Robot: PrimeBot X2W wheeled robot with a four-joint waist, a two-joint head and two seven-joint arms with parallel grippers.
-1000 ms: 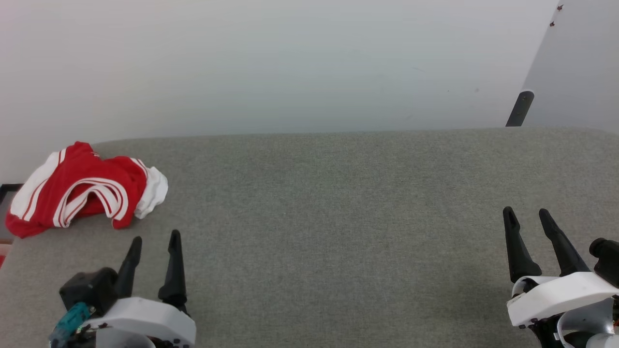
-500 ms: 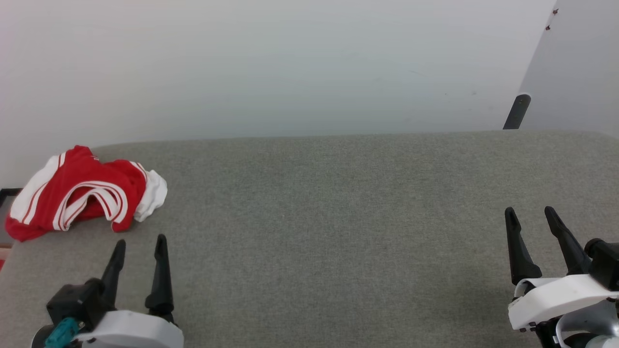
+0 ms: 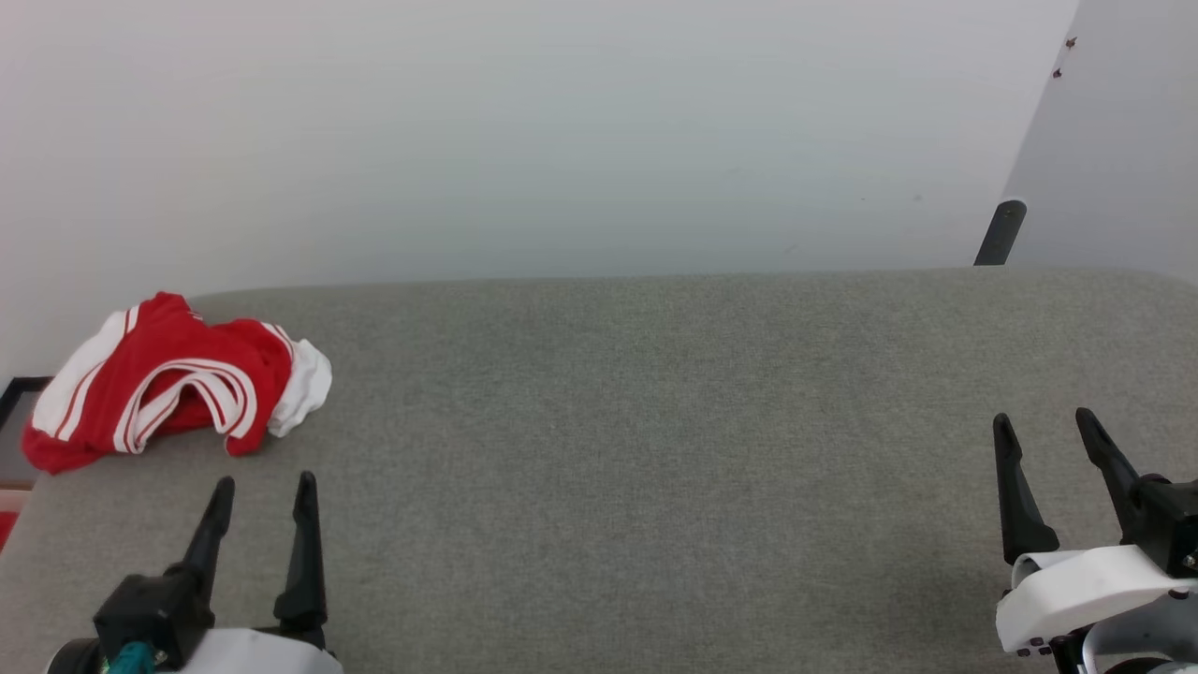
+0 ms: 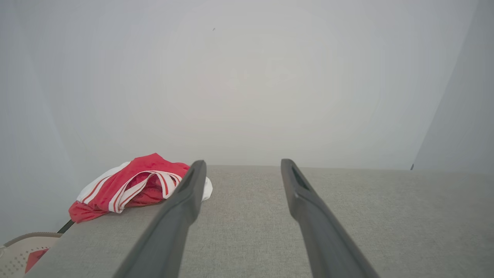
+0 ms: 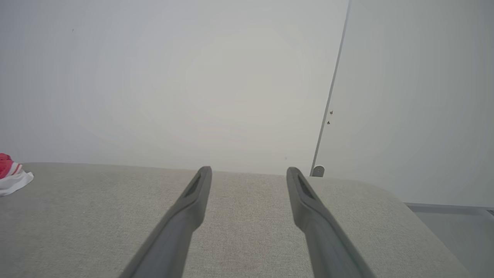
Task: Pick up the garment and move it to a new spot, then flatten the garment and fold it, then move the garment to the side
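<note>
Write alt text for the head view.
A crumpled red-and-white garment lies at the far left of a grey padded surface. The open, empty left hand and right hand sit at the bottom corners.

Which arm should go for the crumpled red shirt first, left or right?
Left. The left gripper sits open just short of the garment at the far-left corner; the right gripper, also open, is across the whole grey surface.
</note>
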